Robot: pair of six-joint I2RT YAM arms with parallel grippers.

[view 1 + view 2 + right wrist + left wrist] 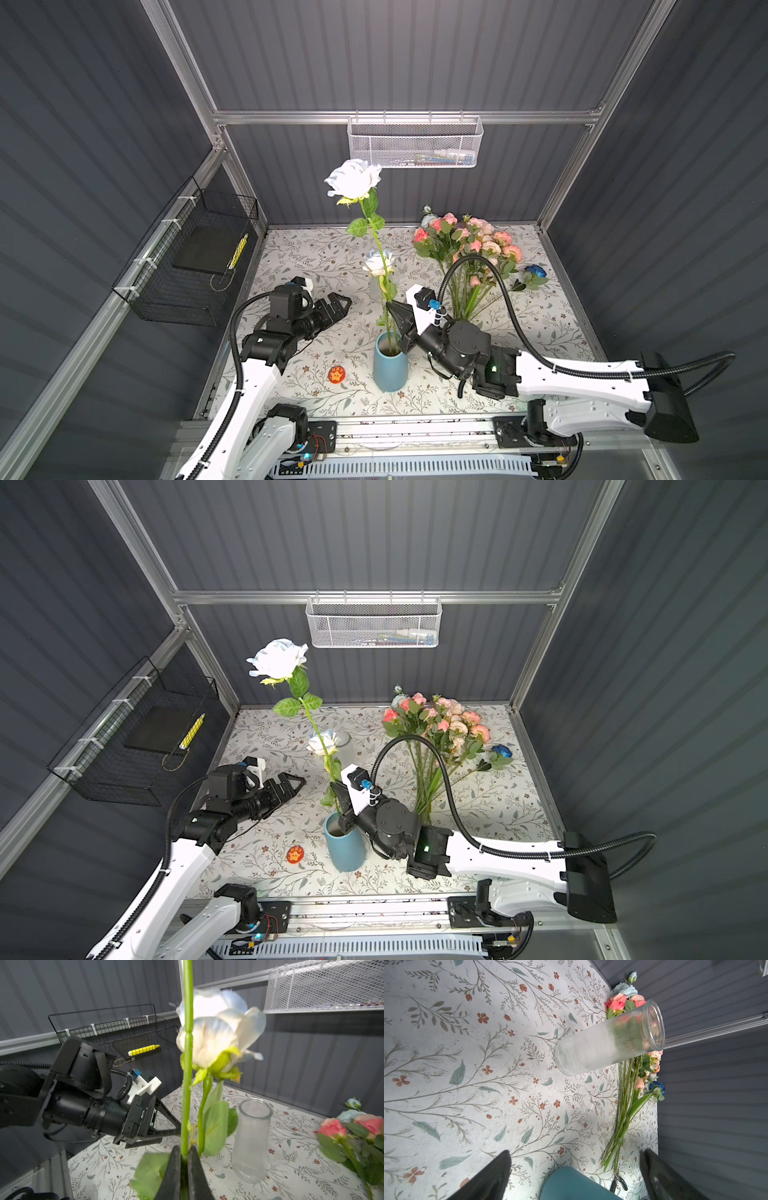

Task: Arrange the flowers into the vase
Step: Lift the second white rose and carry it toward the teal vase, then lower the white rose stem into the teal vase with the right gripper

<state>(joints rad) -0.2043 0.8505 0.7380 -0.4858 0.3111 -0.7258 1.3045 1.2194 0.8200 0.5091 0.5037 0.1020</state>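
Right wrist view: the right gripper (182,1152) clamps the tall white rose (186,1064) by its stem. In a top view the stem's foot is in the blue vase (390,370) beneath the jaws. I judge it is being seated; next, lower and release. The left gripper (341,306) stands apart.

We see a tall white rose (353,179) standing nearly upright in the blue vase (390,370), with a shorter white rose (378,262) beside its stem. At the back right, pink and peach flowers (469,245) lie bunched, a blue bloom (535,271) just beside them.
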